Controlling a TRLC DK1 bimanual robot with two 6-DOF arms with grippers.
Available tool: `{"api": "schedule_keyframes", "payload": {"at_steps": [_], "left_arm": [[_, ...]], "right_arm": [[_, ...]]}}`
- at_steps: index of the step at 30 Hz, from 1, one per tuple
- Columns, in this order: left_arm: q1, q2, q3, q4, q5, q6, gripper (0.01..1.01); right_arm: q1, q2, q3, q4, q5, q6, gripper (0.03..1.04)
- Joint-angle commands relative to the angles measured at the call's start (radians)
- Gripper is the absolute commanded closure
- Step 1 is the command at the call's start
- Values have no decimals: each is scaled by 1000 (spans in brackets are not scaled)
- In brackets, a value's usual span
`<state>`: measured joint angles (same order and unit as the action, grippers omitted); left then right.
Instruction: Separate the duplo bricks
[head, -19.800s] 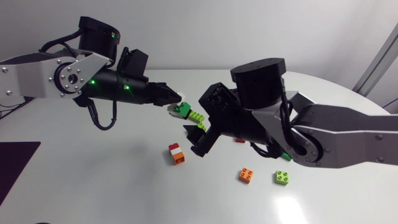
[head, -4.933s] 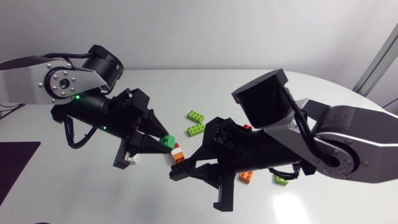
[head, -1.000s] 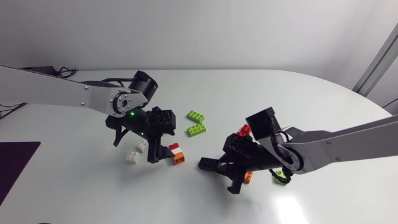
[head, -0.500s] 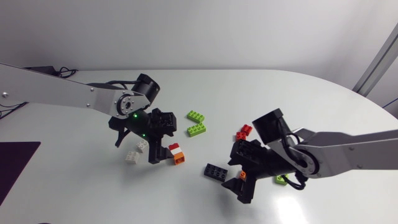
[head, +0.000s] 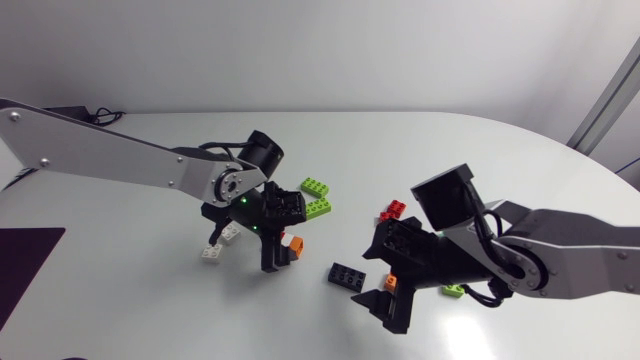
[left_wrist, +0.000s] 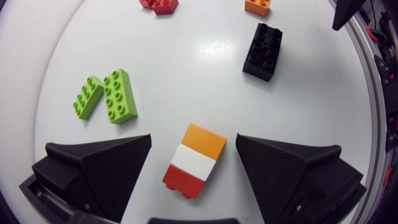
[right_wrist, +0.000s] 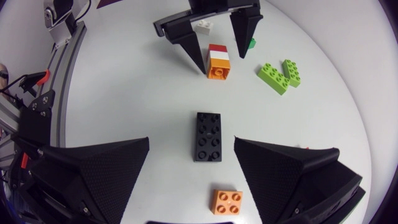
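A red, white and orange stack (left_wrist: 194, 160) lies on the table between the wide-apart fingers of my open left gripper (left_wrist: 193, 168), touching neither. From above, that gripper (head: 280, 252) covers most of the stack (head: 293, 243). A black brick (right_wrist: 207, 136) lies flat on the table ahead of my open right gripper (right_wrist: 193, 171). In the head view the black brick (head: 349, 275) sits just left of the right gripper (head: 372, 280). A single orange brick (right_wrist: 226, 202) lies between the right fingers.
Two green bricks (head: 318, 197) lie side by side behind the stack. A red brick (head: 392, 211) sits right of them, a light green one (head: 452, 290) under my right arm, and white bricks (head: 211, 252) left of the left gripper.
My right gripper has opened, left the black brick on the table and drawn back to the right. My left gripper has shifted right and now straddles the stack.
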<state>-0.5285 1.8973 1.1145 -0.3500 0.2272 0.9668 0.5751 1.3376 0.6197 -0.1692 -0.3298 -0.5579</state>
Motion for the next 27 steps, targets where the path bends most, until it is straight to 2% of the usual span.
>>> {"api": "schedule_keyframes", "payload": {"at_steps": [1,4,8,13,16,22,27], "left_arm": [[-14,25,10,13,-6,-34,85],[-4,-15,7,11,-5,-36,85],[50,-86,-18,8,0,-17,84],[136,-86,-45,2,17,118,84],[165,-67,-31,-37,67,184,84],[119,-52,-22,-124,90,297,84],[85,5,70,-199,87,348,85]], "right_arm": [[26,9,15,-12,12,29,79],[40,54,45,4,15,42,79],[65,132,103,30,20,55,79],[94,176,150,34,20,69,79],[97,175,147,33,20,70,79],[78,147,98,33,18,58,79],[57,144,74,37,8,52,79]]}}
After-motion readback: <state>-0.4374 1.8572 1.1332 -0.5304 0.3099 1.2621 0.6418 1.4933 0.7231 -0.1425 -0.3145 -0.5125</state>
